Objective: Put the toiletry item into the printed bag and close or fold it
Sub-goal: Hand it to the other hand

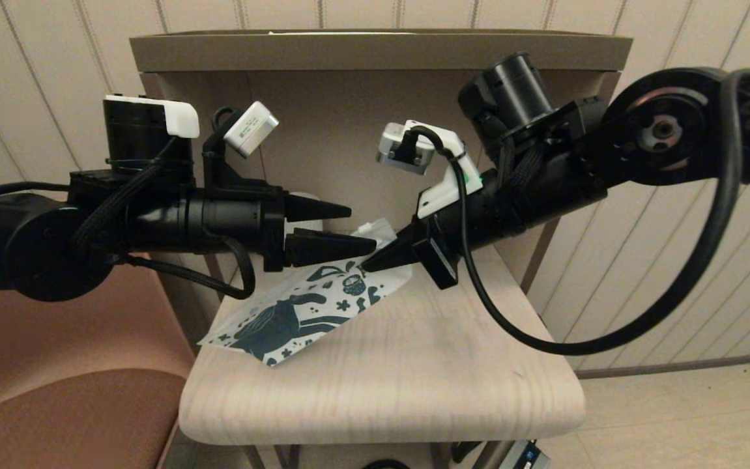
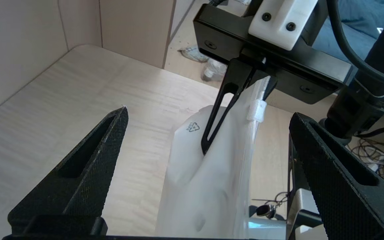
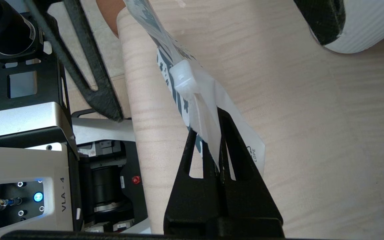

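1. On the pale wooden table (image 1: 414,365), the printed bag (image 1: 296,312) has its lower corner near the front left edge, while its zip end is lifted off the wood toward the back.
2. Its printed face, with the dark horse and flowers, shows in the head view; the left wrist view shows its plain white back with a recycling mark.
3. At the zip edge sits a small white slider (image 3: 184,76), just beyond the fingertips that hold the bag.
4. The right gripper (image 3: 219,133) is pinched tight on the bag's top corner beside that slider, holding that end up.
5. The left gripper (image 2: 208,133) hovers just beside the raised end, its fingers spread wide with the bag between them but not touching.
6. The toiletry item cannot be made out for certain in any view.
7. A white ribbed object is partly hidden behind the left gripper in the head view.
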Tool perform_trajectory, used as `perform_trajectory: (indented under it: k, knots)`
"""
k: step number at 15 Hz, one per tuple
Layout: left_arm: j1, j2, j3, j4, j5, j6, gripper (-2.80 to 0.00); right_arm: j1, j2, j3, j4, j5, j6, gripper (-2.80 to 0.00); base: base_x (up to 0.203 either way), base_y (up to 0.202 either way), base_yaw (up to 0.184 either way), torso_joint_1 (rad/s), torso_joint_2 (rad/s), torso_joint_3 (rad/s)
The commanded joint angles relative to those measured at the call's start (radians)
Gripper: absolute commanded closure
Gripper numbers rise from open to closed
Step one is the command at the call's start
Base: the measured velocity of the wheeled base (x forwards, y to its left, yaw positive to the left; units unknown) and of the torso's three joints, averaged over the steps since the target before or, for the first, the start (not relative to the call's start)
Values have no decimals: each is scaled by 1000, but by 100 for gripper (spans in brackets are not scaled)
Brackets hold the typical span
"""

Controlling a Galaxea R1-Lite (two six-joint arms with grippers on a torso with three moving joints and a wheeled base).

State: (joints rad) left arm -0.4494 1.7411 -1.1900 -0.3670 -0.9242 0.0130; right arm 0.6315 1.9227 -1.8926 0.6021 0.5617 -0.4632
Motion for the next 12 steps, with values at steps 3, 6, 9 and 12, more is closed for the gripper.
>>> perform_trajectory:
  k: [3,6,9,12]
  knots:
    - [0,2,-2,-3,-2,1,-280,2,7,0,1,3,-3,0,0,0,0,0,0,0]
    - [-5,3,-5,-4,42,1,-280,2,10,0,-1,3,-3,0,0,0,0,0,0,0]
    - [-35,0,18,-37,103,32,-280,1,7,0,-1,3,-3,0,0,0,0,0,0,0]
    - [-35,2,28,-61,113,33,-280,1,10,0,-1,3,-3,0,0,0,0,0,0,0]
